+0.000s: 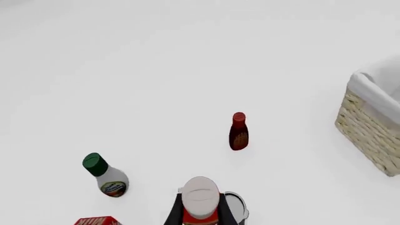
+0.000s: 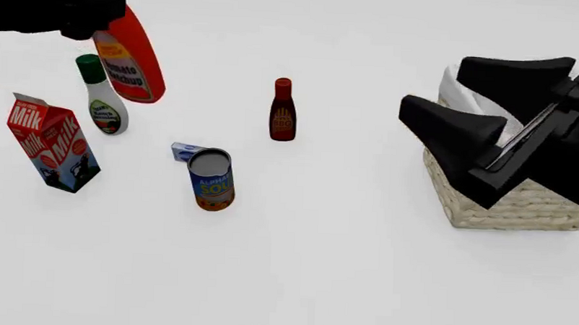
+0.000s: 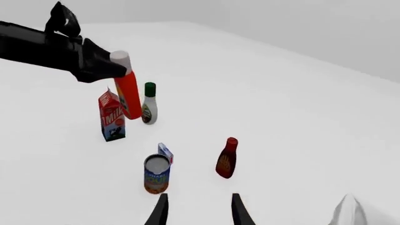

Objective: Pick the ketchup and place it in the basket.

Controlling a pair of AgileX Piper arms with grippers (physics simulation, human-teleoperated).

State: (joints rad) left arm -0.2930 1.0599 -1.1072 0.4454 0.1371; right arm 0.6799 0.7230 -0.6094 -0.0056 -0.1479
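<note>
1. The left gripper [image 3: 103, 68] is clamped on the neck of the ketchup [image 2: 131, 59], holding it tilted in the air above the table [image 2: 315, 264].
2. The white bottle with the green cap [image 2: 101, 98] stands just below the ketchup; the milk carton [image 2: 54, 147] is near it.
3. The basket [image 2: 519, 203] sits well apart from the ketchup, across the table.
4. The right gripper [image 3: 198, 211] hangs short of the basket, fingers spread and holding nothing.

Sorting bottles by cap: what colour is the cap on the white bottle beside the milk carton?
Green. The white bottle's cap shows best in the left wrist view.
</note>
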